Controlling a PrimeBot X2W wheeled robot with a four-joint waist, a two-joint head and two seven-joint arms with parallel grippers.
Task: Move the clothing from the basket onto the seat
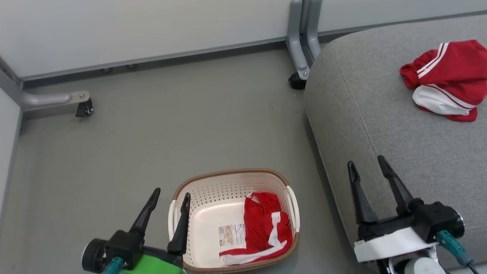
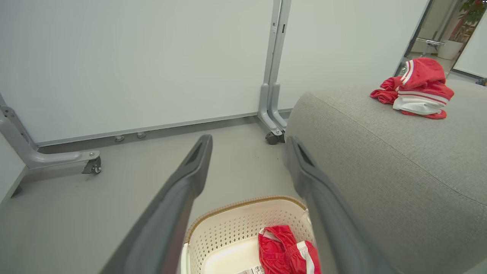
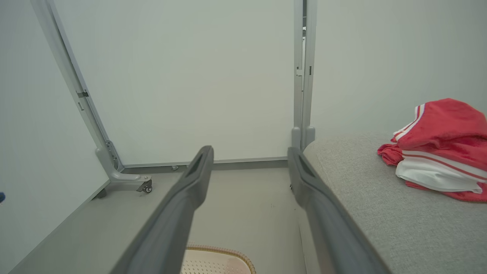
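My left gripper [image 1: 172,192] and right gripper [image 1: 365,160] gape empty, left finger [image 1: 182,220] hiding basket [image 1: 228,175] rim at nine o'clock, seat [image 1: 380,114] garment [image 1: 449,72] cropped at two.

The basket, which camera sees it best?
The head view. It looks down on nearly the whole basket, showing its brown rim, paper label and the red clothing inside. The left wrist view shows its far end and some of the clothing; the right wrist view, a sliver of rim at the bottom edge.
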